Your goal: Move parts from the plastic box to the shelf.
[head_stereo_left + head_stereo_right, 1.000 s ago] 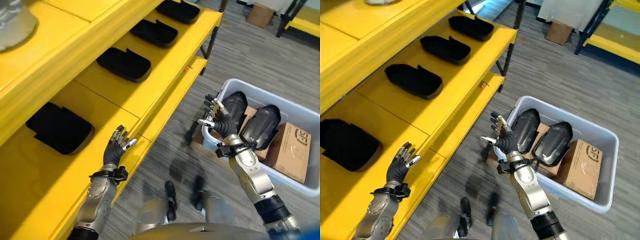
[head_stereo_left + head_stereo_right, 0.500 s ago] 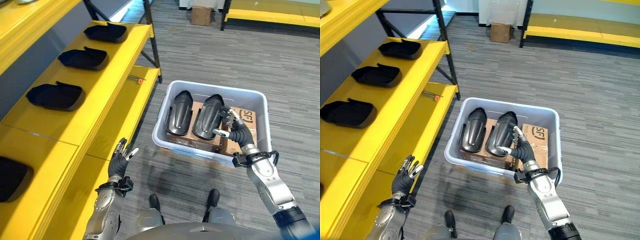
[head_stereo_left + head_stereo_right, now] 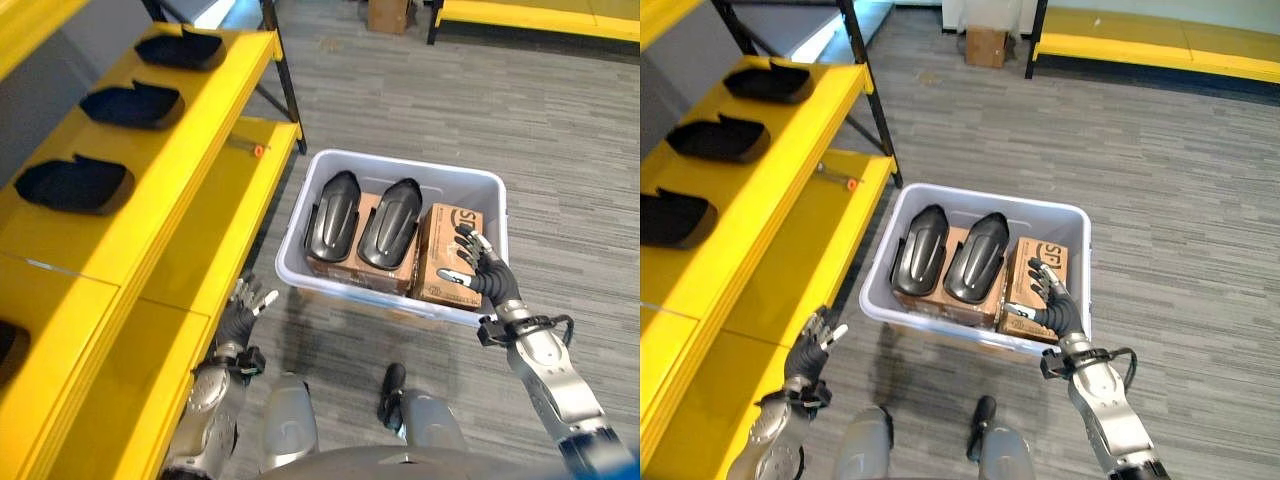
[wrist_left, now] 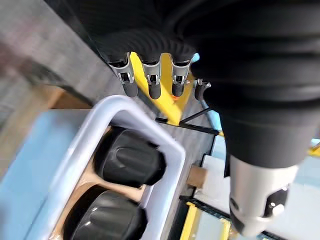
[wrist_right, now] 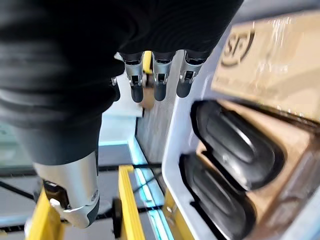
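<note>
Right hand point(image 3: 478, 270) hovers open-fingered over the plastic box point(image 3: 310, 187) rim, by the cardboard carton point(image 3: 448, 254); left hand point(image 3: 243, 310) open, empty. Two black parts point(image 3: 361, 218) lie inside. Risk: fingers snag the carton, not a part.

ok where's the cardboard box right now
In the left eye view the cardboard box sits inside the plastic box, at its right end, beside the two black parts, with the right hand open just over it.
</note>
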`<state>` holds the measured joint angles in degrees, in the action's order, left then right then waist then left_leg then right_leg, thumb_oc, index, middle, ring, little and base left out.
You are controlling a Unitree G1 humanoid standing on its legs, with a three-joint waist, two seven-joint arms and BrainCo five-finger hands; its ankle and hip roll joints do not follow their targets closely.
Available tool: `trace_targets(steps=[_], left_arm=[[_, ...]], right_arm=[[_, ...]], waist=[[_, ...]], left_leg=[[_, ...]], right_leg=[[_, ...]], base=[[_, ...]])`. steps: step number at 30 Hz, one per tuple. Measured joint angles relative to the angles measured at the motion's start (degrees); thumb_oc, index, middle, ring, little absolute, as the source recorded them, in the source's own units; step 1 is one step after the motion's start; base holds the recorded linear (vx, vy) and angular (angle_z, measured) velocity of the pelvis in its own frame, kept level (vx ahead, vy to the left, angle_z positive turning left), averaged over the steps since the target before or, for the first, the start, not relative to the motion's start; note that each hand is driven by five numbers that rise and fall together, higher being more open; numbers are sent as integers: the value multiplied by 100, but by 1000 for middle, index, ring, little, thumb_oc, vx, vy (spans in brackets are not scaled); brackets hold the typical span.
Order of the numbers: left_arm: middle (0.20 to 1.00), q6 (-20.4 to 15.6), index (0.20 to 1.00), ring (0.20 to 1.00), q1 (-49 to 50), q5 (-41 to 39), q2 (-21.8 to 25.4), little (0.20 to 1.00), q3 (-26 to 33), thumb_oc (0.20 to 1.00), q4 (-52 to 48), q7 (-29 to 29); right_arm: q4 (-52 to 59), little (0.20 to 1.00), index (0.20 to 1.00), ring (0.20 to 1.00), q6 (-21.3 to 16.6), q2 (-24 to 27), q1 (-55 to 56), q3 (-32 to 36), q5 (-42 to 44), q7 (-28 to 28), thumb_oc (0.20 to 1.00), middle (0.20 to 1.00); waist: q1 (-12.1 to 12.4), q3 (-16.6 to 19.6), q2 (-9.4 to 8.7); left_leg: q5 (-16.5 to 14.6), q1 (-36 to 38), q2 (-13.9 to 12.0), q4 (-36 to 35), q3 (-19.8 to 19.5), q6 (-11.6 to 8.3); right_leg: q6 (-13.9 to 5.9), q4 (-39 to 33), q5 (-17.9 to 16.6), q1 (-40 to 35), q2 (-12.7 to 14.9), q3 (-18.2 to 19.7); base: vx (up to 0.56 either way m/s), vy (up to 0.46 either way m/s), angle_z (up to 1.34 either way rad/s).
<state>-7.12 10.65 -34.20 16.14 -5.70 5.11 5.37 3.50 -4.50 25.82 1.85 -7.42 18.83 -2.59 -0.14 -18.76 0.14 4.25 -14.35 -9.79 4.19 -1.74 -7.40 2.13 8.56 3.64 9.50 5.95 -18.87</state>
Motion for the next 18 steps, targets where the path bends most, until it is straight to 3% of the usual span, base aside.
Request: trace_targets(steps=[2,3,5,6,8,9,10,11,12,14,15,18], left_arm=[[1000,2,1000,1000,-259,3,-45,1000,-42,1000,135,4],[1000,-4,1000,1000,-350,3,-36,1000,-86,1000,128,6],[1000,-19,1000,1000,-268,3,-78,1000,-156,1000,214,-8],[1000,-19,1000,1000,-225,2,-130,1000,-153,1000,197,-3],[1000,-63,1000,1000,-171,3,-180,1000,-99,1000,161,1],[1000,-75,1000,1000,-225,3,-157,1000,-5,1000,187,6],[1000,-75,1000,1000,-225,3,-157,1000,-5,1000,187,6],[1000,-94,1000,1000,-297,2,-76,1000,170,1000,170,142],[1000,-130,1000,1000,-281,1,-27,1000,289,1000,149,218],[1000,-164,1000,1000,-326,-1,28,1000,393,1000,102,384],[1000,-255,1000,1000,-322,-1,121,1000,473,1000,-8,459],[1000,-270,1000,1000,-261,4,170,1000,437,1000,-39,560]], right_arm=[[-30,1000,1000,1000,-2,-35,-114,-23,-1,-43,1000,1000],[-30,1000,1000,1000,-2,-61,-53,-22,-7,-42,1000,1000],[-56,1000,1000,1000,-34,-126,-84,-35,-76,-34,1000,1000],[-38,1000,1000,1000,-49,-104,-69,0,-132,-34,1000,1000],[12,1000,1000,1000,-62,-113,204,176,-205,-34,1000,1000],[-18,1000,1000,1000,-37,-139,268,198,-219,-50,1000,1000],[-18,1000,1000,1000,-37,-139,268,198,-219,-50,1000,1000],[-32,1000,1000,1000,-9,-185,537,90,-221,-46,1000,1000],[-60,1000,1000,1000,35,-229,498,-35,-221,-48,1000,1000],[-54,1000,1000,1000,36,-337,484,-118,-226,-37,1000,1000],[-46,1000,1000,1000,37,-409,468,-144,-226,-41,1000,1000],[-44,1000,1000,1000,37,-448,285,-128,-226,-51,1000,1000]], waist=[[-18,-170,32],[-65,-219,-17],[71,-253,-15],[2,-270,60],[-270,-322,192],[-245,-381,130],[-245,-381,130],[-215,-433,-66],[-148,-443,-156],[-94,-461,-159],[3,-483,-246],[74,-537,-289]], left_leg=[[60,4,-284,-652,-27,-71],[16,26,-312,-594,-13,-24],[-56,283,-213,-307,-34,46],[-55,374,-140,-208,164,48],[-33,491,58,-306,532,106],[30,563,188,-426,741,270],[30,563,188,-426,741,270],[-7,534,467,-405,1073,459],[-57,541,547,-406,1230,534],[-115,470,636,-399,1285,589],[-114,410,722,-399,1284,601],[-116,336,692,-409,1224,597]], right_leg=[[-52,-134,-111,-4,-169,55],[-138,-208,-304,-5,-236,151],[-271,-468,-401,-43,-328,619],[-297,-549,-432,-24,-319,674],[-422,-681,-716,58,-247,796],[-445,-657,-732,167,-88,877],[-445,-657,-732,167,-88,877],[-598,-859,-981,210,224,1024],[-656,-915,-1025,268,337,1037],[-718,-1126,-1074,148,499,1018],[-816,-1313,-1157,-15,637,1020],[-888,-1378,-1163,-4,584,985]], base=[[125,245,-32],[171,343,-58],[124,345,-119],[70,322,-117],[13,277,-69],[5,288,-44],[-1,184,-56],[39,102,-51],[37,86,-68],[46,97,-22],[60,78,12],[41,42,8]])
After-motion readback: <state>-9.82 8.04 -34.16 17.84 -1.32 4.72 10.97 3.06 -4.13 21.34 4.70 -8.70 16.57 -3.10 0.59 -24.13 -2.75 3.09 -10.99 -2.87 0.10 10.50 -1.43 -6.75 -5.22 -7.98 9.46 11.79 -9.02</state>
